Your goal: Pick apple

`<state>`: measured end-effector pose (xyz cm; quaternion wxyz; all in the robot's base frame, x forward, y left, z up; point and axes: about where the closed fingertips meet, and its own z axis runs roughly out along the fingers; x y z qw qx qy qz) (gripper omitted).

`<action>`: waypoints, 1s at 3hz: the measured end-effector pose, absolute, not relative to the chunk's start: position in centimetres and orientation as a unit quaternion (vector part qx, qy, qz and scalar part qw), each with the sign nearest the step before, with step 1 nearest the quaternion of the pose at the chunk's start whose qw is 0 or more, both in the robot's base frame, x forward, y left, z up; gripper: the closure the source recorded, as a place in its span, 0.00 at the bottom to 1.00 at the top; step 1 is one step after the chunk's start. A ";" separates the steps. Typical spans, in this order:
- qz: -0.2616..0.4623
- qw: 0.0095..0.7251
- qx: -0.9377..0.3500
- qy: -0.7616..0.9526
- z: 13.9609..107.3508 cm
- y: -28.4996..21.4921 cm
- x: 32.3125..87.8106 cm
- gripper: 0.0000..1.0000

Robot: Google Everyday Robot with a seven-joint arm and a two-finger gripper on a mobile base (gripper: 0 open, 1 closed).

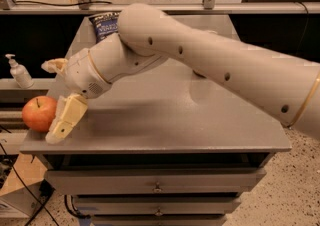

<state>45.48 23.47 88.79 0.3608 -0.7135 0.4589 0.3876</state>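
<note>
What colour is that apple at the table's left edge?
The apple is red-orange with yellowish patches, clearest in the camera view; the gripper hovers right beside it.
</note>
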 end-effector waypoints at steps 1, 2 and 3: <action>0.415 0.361 -0.712 0.437 87.6 26.0 45.2 0.00; 0.432 0.351 -0.710 0.430 86.2 27.5 44.9 0.00; 0.443 0.336 -0.706 0.439 84.8 28.0 45.1 0.18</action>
